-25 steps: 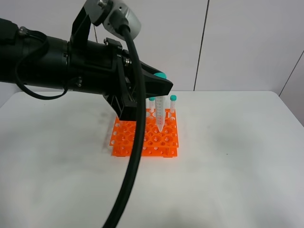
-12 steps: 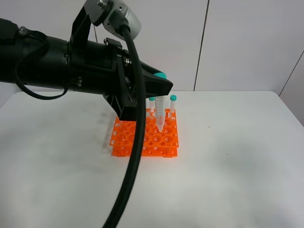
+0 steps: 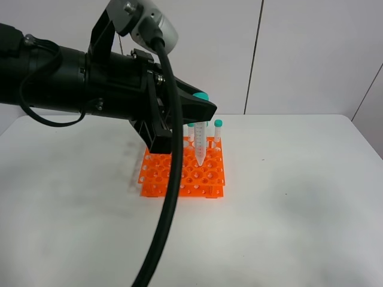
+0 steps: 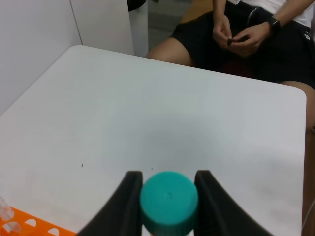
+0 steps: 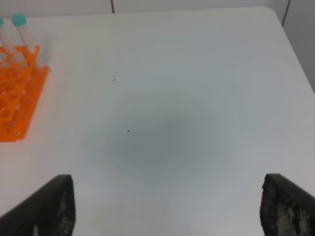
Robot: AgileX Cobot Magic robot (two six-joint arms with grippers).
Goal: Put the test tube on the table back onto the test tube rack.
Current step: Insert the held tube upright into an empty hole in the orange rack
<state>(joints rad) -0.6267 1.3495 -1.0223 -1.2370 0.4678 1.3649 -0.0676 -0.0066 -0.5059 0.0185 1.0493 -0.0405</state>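
Seen from high up, a white surface [image 3: 299, 179] carries an orange test tube rack [image 3: 182, 173]; the left tool [image 3: 202, 109] holds the test tube [image 3: 200, 146] upright over it, pointed tip near the holes. The left wrist view shows the teal cap [image 4: 169, 201] pinched between two black fingers [image 4: 125, 206], plus a corner of the rack and a seated person [image 4: 236, 39] beyond the surface. Only the right wrist view shows the right tool [image 5: 167, 206], spread wide, well apart from the rack.

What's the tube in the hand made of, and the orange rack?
The test tube looks like clear plastic: see-through, with printed graduations. Its cap seems matte teal plastic. The test tube rack is probably moulded plastic: uniform bright orange, round holes.
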